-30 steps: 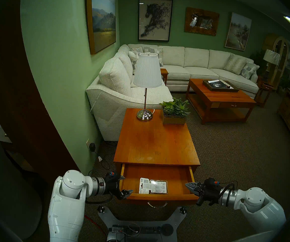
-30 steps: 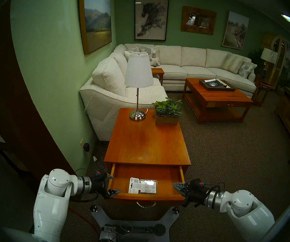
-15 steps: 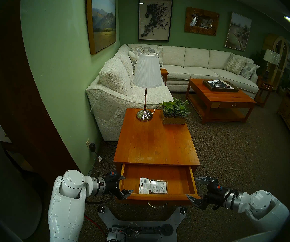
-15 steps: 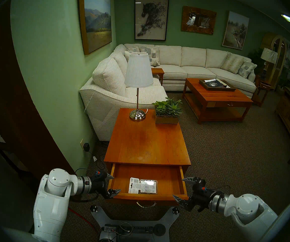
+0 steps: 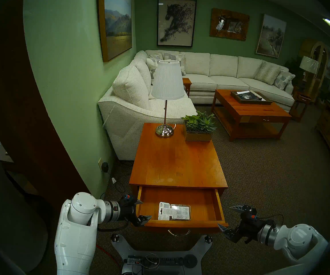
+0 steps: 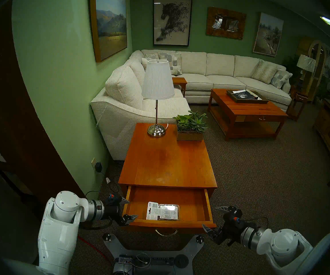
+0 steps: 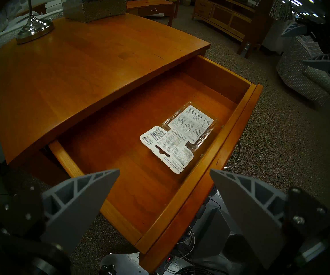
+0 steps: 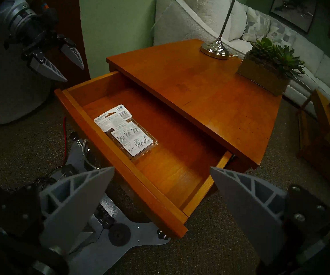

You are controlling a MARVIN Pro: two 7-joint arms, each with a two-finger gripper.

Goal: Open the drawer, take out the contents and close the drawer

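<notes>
The drawer [image 5: 182, 223] of the orange-brown side table stands pulled out toward me, its curved metal handle [image 5: 179, 233] on the front. The blister pack [image 5: 174, 213] lies flat on the drawer floor near the front wall, hang tab to the left. It also shows in the left wrist view [image 7: 180, 136] and the right wrist view [image 8: 125, 132]. My left gripper [image 5: 146, 209] is open and empty at the drawer's left front corner. My right gripper [image 5: 224, 216] is open and empty just off the right front corner, over the carpet.
A lamp [image 5: 165, 129] and a succulent planter [image 5: 199, 129] stand at the back of the table top [image 5: 178, 163]. My base [image 5: 156, 254] sits under the drawer front. A green wall [image 5: 70, 109] is on the left, a sofa [image 5: 132, 109] behind, a coffee table [image 5: 249, 113] far right.
My right gripper has turned at the wrist and drawn back to the right, away from the drawer's right front corner. The left arm, drawer and pack have not moved.
</notes>
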